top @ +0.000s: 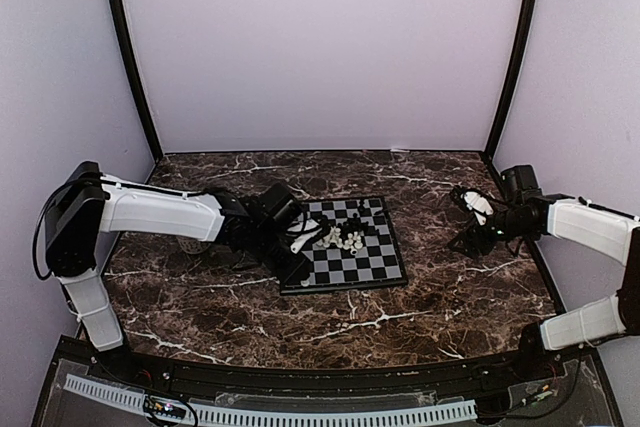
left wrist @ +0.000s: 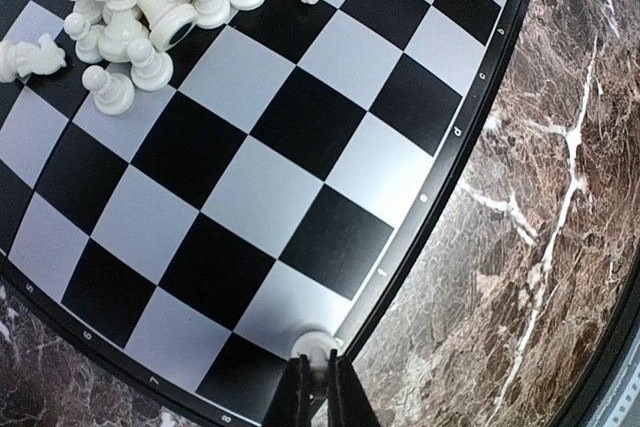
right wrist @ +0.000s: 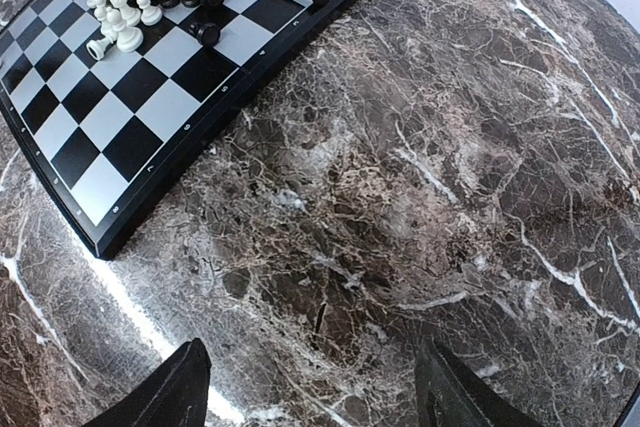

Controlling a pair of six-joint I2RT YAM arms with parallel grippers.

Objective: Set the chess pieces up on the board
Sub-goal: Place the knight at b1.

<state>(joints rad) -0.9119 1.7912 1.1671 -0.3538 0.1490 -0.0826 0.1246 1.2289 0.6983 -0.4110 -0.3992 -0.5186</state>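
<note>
- The left gripper (left wrist: 320, 387) has its jaws clamped together on one small white plastic piece (left wrist: 317, 344). The piece's round top shows between the fingertips, at the pale square next to the corner one, just inside the border.
- The small flat chessboard of black and pale grey checks (top: 375, 265) lies on the dark marble-patterned tabletop (top: 450, 287). The other tiny white and black chess figures (top: 345, 237) are heaped together on its far squares, and several are tipped over.
- The right gripper (right wrist: 310, 397) hangs over the tabletop, well apart from the board, with its jaws wide apart and nothing between them.
- The figures look light, stiff and glossy, so a pinch may twist one or squirt it out. Closing across the narrow stem from above seems safest.
- Toppled figures probably need a grip across the body, and crowded neighbours are easily knocked.
</note>
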